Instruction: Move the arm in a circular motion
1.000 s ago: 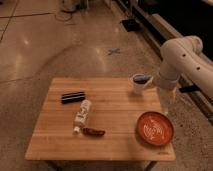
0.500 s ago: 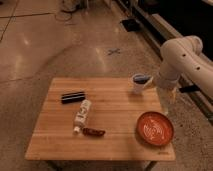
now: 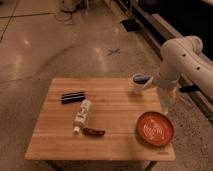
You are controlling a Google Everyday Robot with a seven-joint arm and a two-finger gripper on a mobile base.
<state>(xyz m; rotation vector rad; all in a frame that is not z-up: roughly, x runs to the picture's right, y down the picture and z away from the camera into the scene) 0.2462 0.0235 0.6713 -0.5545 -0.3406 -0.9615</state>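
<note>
The arm is a large cream robot arm of thick rounded segments at the right of the camera view. It bends down beside the right edge of the wooden table. Its gripper hangs just off the table's right edge, beside a white cup with something dark inside and above the red bowl. The gripper holds nothing that I can see.
On the table lie a black flat bar, a white bottle on its side and a small dark red object. A dark rail and wall run along the right. Bare shiny floor lies behind the table.
</note>
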